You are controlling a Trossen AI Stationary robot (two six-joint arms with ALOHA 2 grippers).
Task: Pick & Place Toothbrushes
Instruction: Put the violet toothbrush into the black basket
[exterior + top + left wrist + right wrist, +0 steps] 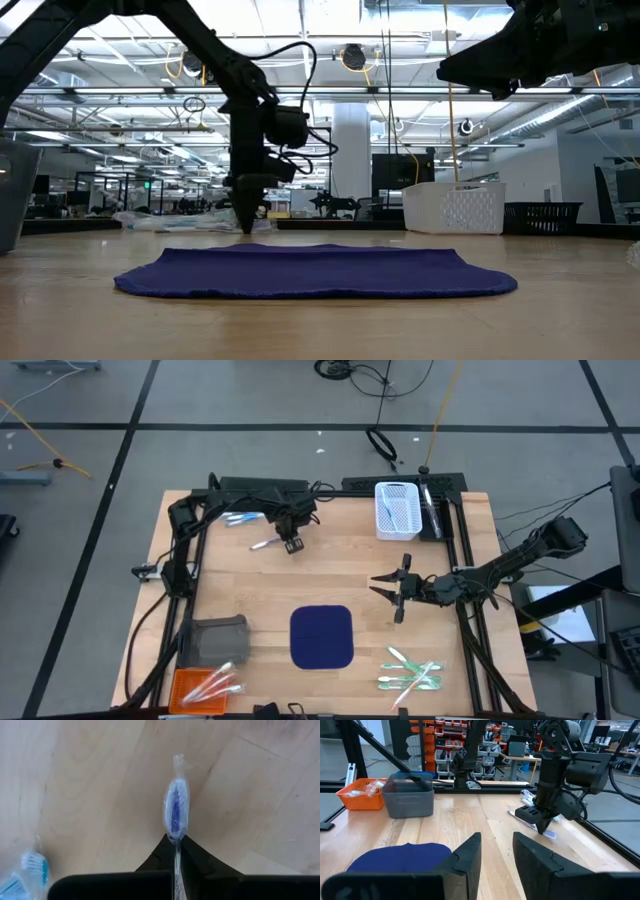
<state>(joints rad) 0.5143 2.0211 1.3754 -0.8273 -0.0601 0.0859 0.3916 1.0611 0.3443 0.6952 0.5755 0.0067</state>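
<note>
- Two arms show in the high view. The left gripper (293,546) is down at the far-left part of the wooden table (330,580), its fingers pinched shut on a wrapped blue-and-white toothbrush (265,544). More loose toothbrushes (240,518) lie just beyond it.
- Same view: the right gripper (386,589) hovers right of the navy mat (321,637), its fingers spread apart and empty. A white basket (396,510) stands at the far edge, a grey bin (213,639) and an orange tray (195,688) at the near left, and green toothbrushes (412,675) at the near right.
- Low view: the left gripper (247,222) points straight down, its tip at the tabletop behind the mat (315,271).
- Left wrist view: the closed fingers (160,852) clamp the toothbrush (176,812) by its handle, with the bristle end sticking out over bare wood.
- Right wrist view: the right gripper (496,847) stands parted with nothing between its fingers; the left gripper (543,826) is far across the table.
</note>
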